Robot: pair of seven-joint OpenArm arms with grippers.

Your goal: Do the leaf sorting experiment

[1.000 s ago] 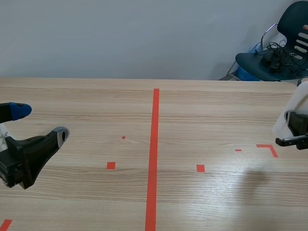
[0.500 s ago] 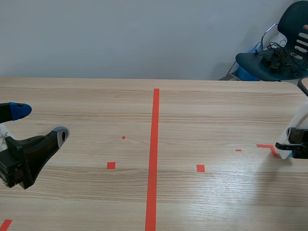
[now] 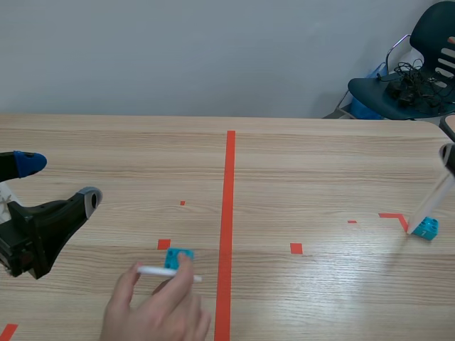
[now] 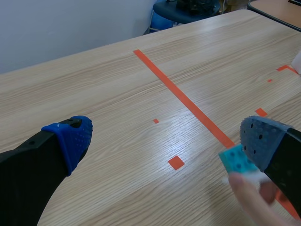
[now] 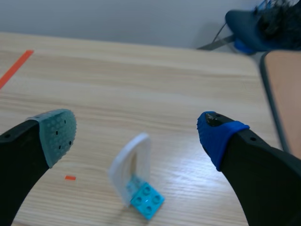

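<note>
Ahead of my right gripper [image 5: 137,134], between its spread fingers, a teal block [image 5: 146,201] with a white card [image 5: 134,165] is now standing free. Beside my left gripper [image 4: 167,141], also gaping, a hand [image 3: 153,309] is newly bringing a second block [image 4: 235,160]. Setup is seemingly continuing.

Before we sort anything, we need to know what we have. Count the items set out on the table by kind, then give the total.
Turquoise studded bricks: 2, one far right, one near the middle
White strips: 2, one far right, one near the middle
Total: 4
</note>
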